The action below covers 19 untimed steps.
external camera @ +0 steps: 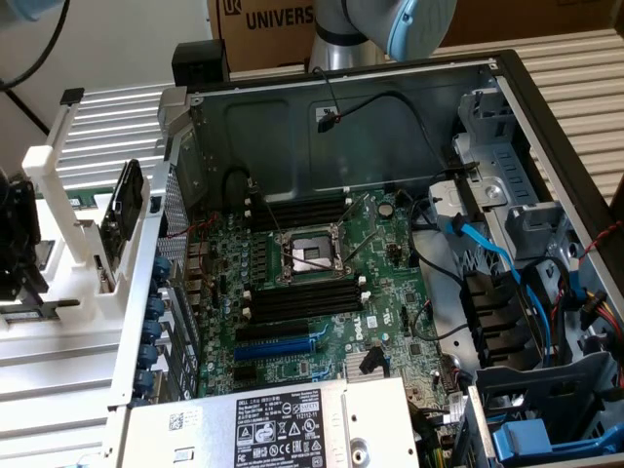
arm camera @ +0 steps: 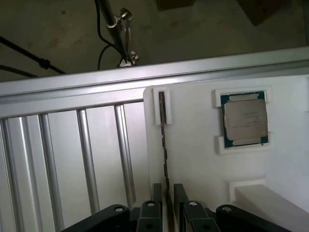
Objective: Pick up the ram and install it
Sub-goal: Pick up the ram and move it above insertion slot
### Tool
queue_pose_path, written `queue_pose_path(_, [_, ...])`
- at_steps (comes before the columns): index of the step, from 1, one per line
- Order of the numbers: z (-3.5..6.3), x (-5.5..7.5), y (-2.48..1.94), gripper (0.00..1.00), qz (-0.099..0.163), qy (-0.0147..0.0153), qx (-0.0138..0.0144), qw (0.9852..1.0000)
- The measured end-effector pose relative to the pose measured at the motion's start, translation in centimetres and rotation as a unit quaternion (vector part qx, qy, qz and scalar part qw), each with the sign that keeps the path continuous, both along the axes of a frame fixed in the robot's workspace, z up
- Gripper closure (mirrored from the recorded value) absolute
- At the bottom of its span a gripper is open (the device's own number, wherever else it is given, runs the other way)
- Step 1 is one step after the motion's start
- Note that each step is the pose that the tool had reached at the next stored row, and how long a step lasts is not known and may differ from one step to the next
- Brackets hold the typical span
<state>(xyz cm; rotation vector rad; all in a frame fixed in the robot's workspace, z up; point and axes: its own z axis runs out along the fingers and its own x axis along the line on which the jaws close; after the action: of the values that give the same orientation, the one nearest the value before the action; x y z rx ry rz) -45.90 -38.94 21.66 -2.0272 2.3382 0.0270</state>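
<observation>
The ram (arm camera: 164, 140) stands on edge in a slot of the white holder (arm camera: 193, 159), seen as a thin dark strip. My gripper (arm camera: 167, 195) is open, with one black finger (arm camera: 157, 193) on each side of the stick's near end and a narrow gap on both sides. In the exterior view the gripper (external camera: 18, 249) is at the far left, over the white fixture (external camera: 58, 195) outside the computer case. The black memory slots (external camera: 302, 210) with white clips lie on the motherboard (external camera: 390, 253), above and below the processor socket (external camera: 307, 255).
A processor chip (arm camera: 244, 121) sits in its own white nest beside the ram. An upright black part (external camera: 122, 210) stands on the fixture. The case's metal side wall (external camera: 171, 195) separates fixture and motherboard. Cables (external camera: 487, 253) and a power supply (external camera: 283, 424) crowd the case.
</observation>
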Motion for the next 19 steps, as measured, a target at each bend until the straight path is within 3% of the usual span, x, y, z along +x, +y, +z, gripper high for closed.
queue_pose_path(1, [-0.45,-0.1,0.00,0.76,0.002,-0.0039,0.0000,1.0000])
queue_pose_path(9, [-1.30,-0.2,0.02,0.76,0.004,-0.0053,0.0001,1.0000])
queue_pose_path(13, [-1.73,-0.2,0.28,0.76,0.005,-0.0060,0.0002,1.0000])
queue_pose_path(19, [-1.77,-0.3,0.31,0.76,0.006,-0.0060,0.0003,1.0000])
